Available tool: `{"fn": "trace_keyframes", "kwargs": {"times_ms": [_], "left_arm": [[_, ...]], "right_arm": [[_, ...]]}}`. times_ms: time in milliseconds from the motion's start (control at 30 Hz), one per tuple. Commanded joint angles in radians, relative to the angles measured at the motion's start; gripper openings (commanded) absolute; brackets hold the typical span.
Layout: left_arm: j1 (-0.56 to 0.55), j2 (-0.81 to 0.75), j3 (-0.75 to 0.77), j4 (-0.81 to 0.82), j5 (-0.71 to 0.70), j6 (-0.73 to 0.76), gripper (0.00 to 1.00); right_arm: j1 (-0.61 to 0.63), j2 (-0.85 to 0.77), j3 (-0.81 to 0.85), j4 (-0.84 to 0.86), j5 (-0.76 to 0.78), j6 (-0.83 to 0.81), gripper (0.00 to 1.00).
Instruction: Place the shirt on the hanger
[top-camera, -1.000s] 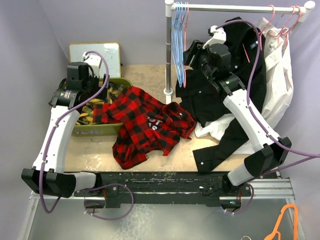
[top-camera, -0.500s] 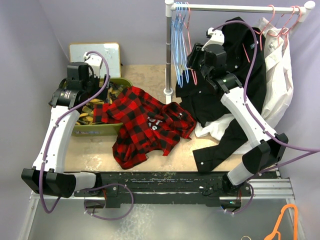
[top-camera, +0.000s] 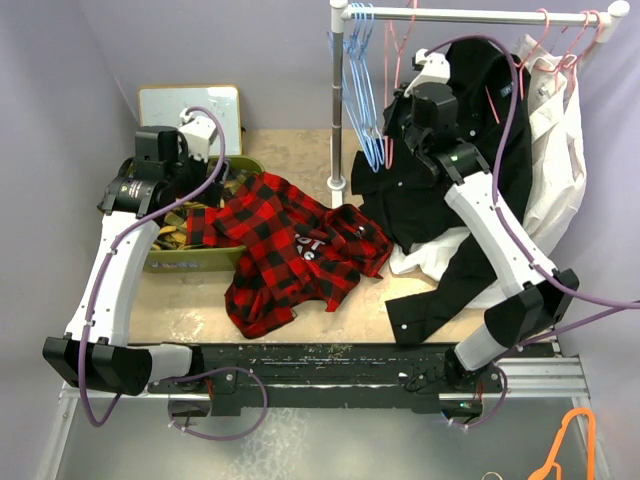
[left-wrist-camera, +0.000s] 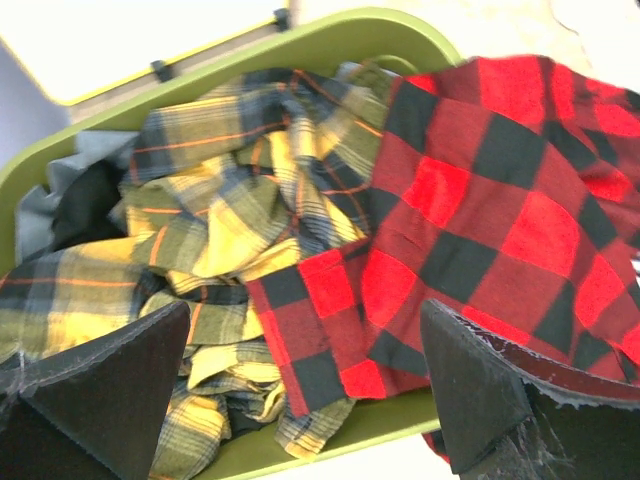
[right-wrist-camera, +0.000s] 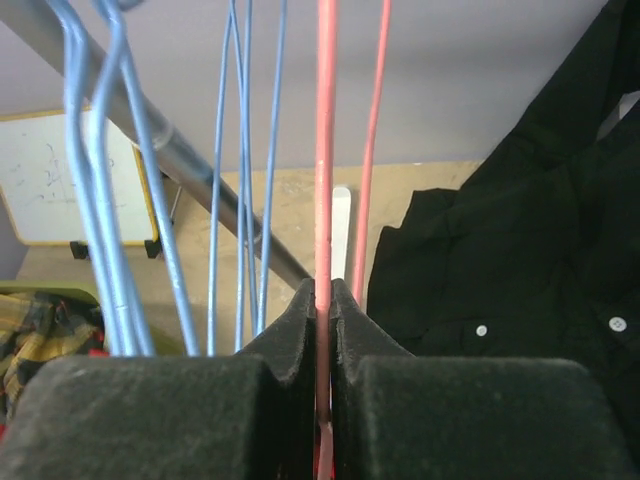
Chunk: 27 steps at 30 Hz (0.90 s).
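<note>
Right gripper (right-wrist-camera: 322, 295) is pinching one pink wire of the hanger (right-wrist-camera: 325, 150), with both pads pressed against it and no gap showing. The wire is running straight up out of the jaws, and a second pink strand of the same hanger is standing just beside it on the right. Blue hangers (right-wrist-camera: 240, 150) are hanging to the left, crossing in front of a slanting metal pole (right-wrist-camera: 190, 165). A black shirt (right-wrist-camera: 500, 250) with white buttons is lying at right on the tan table (right-wrist-camera: 290, 210). A whiteboard (right-wrist-camera: 60, 190) is sitting at far left, above yellow plaid cloth (right-wrist-camera: 40, 330).
</note>
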Motion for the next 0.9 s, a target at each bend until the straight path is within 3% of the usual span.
{"fn": "trace_keyframes", "kwargs": {"times_ms": [0, 133, 367, 633, 867], "left_arm": [[0.002, -0.012, 0.013, -0.07, 0.266, 0.114, 0.99], [-0.075, 0.015, 0.046, -0.149, 0.354, 0.172, 0.99], [-0.289, 0.101, 0.113, -0.136, 0.18, 0.117, 0.99], [-0.661, 0.278, 0.142, 0.022, -0.322, -0.109, 0.99], [-0.715, 0.485, 0.287, 0.041, -0.304, -0.25, 0.98]], "right_arm": [[-0.004, -0.016, 0.134, -0.028, 0.002, -0.049, 0.0], [-0.004, -0.048, 0.162, -0.047, 0.03, -0.08, 0.0], [-0.004, -0.179, 0.047, -0.08, 0.062, -0.058, 0.0], [-0.004, -0.499, -0.262, -0.158, 0.085, 0.037, 0.0], [-0.004, -0.741, -0.483, -0.322, 0.07, 0.191, 0.0]]}}
